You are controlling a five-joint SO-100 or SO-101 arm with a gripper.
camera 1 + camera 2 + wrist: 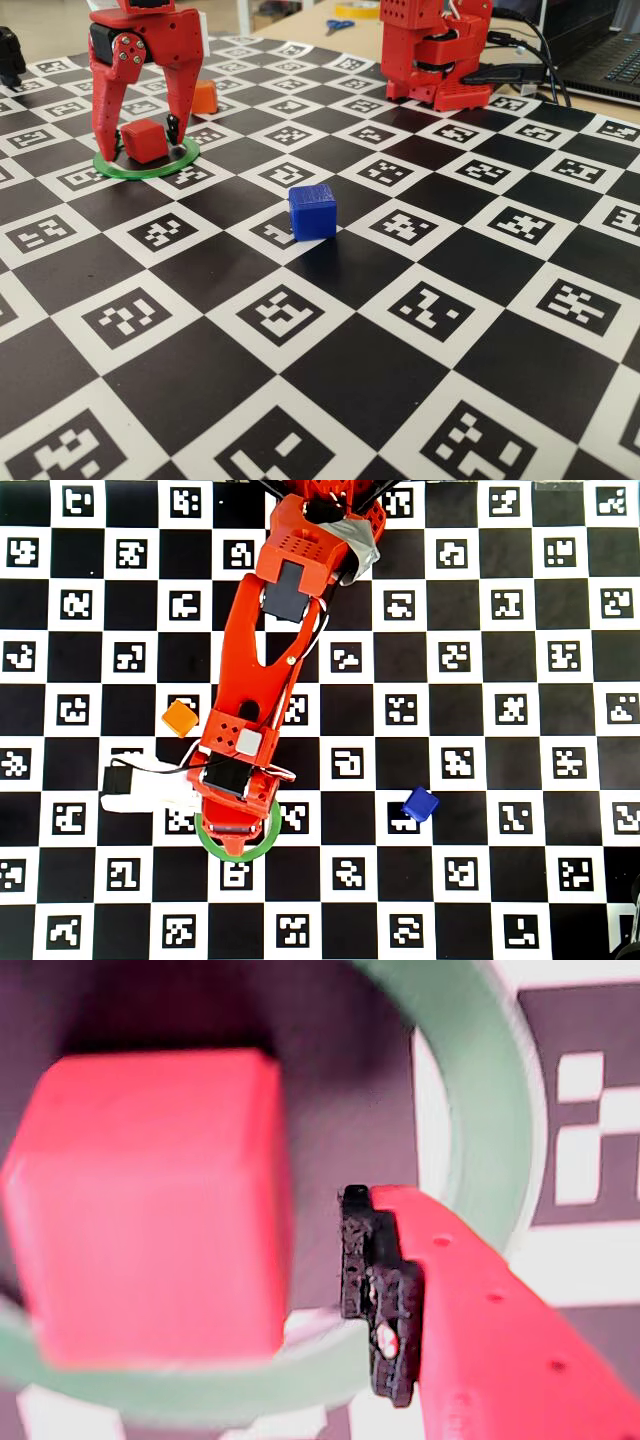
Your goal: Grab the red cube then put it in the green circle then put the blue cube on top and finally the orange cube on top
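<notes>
The red cube (145,140) lies inside the green circle (147,168) at the back left of the fixed view, a little tilted. My gripper (138,148) is open and straddles the cube, one finger on each side. In the wrist view the red cube (150,1200) fills the left, and a dark gap separates it from the black pad of my fingers (380,1290). The green circle (480,1090) curves around both. The blue cube (312,211) stands alone mid-mat. Behind the gripper sits the orange cube (204,97). From overhead the arm hides the red cube; the orange cube (180,718), blue cube (420,804) and green circle (213,844) show.
Everything rests on a black-and-white marker mat (420,400). The arm's red base (435,60) stands at the back right, with black cables and a laptop (600,50) beside it. Scissors (338,25) lie on the table beyond the mat.
</notes>
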